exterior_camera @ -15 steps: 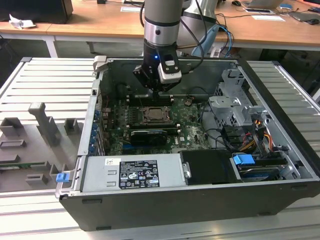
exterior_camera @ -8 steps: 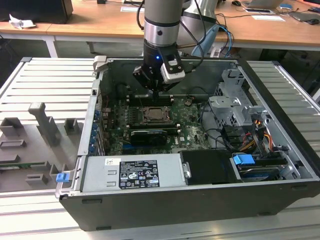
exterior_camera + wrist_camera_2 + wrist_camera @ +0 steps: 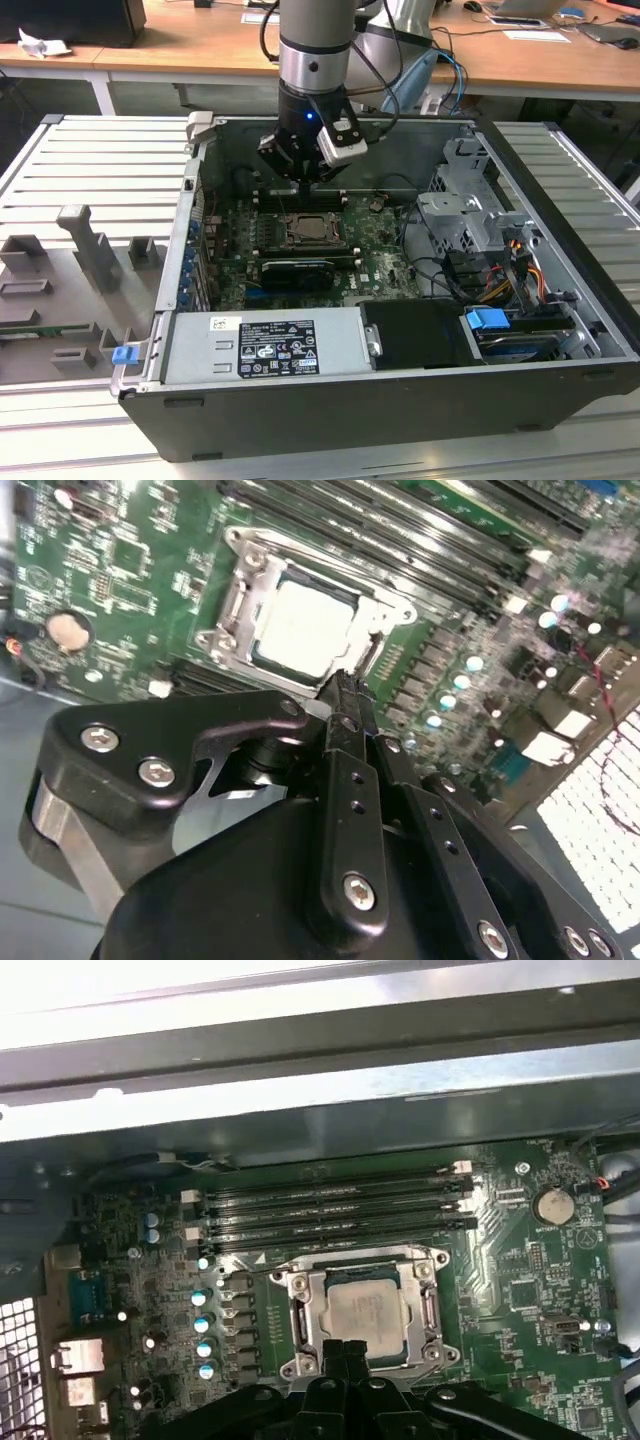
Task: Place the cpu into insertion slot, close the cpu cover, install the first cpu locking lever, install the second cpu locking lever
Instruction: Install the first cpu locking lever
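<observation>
The small flat square cpu with its dull silver-beige metal top [image 3: 366, 1312] lies seated in the socket on the green motherboard [image 3: 530, 1290], slightly right of centre in the lower half of the first wrist view and just above centre in the second wrist view [image 3: 305, 628]. The thin silver-grey metal cpu cover frame [image 3: 300, 1315] lies flat around the cpu, its central window exposing the chip. The black gripper [image 3: 341, 685] hangs well above the socket, its two fingertips pressed together with nothing between them. In the exterior view, the gripper [image 3: 303, 183] sits upper centre, inside the open dark-grey computer case [image 3: 400, 405], directly over the socket [image 3: 316, 232] and the black memory slots [image 3: 335, 1210].
</observation>
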